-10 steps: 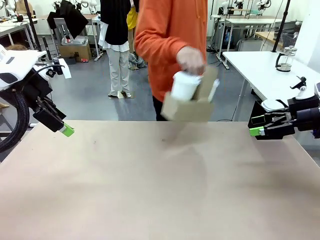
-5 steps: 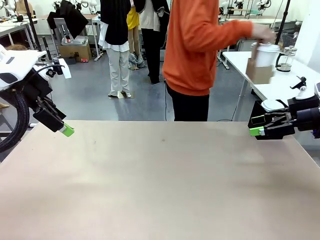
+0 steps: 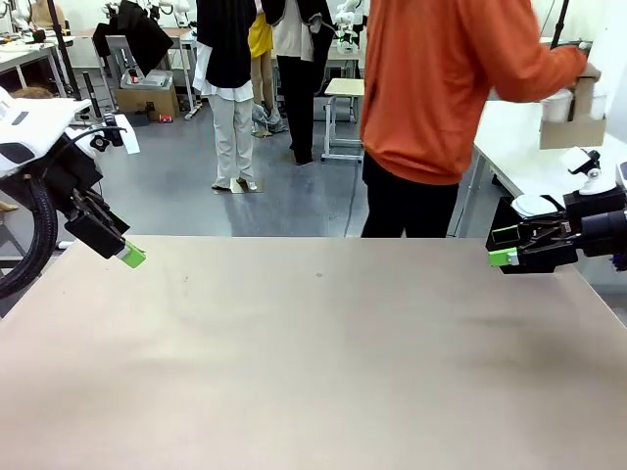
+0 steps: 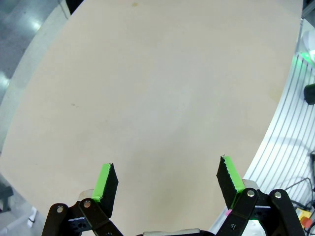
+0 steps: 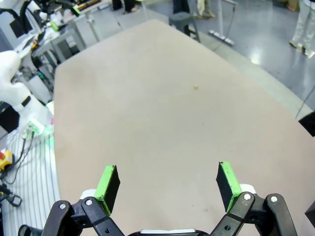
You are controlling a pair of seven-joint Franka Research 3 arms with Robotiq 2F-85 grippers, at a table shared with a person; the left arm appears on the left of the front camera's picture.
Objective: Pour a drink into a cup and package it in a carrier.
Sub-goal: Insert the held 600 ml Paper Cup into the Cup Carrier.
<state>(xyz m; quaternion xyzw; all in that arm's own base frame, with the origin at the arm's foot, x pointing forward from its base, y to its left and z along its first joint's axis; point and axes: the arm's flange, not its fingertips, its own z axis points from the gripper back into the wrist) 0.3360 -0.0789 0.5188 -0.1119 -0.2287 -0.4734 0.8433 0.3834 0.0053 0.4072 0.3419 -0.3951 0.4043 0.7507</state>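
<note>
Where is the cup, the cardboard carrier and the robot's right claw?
cup (image 3: 558, 105), front view, white side wall.
carrier (image 3: 573, 130), front view, brown cardboard front.
right gripper (image 5: 170, 189), right wrist view, between its open fingertips.

We can read no text, label, brand, number or sign in any of these views
</note>
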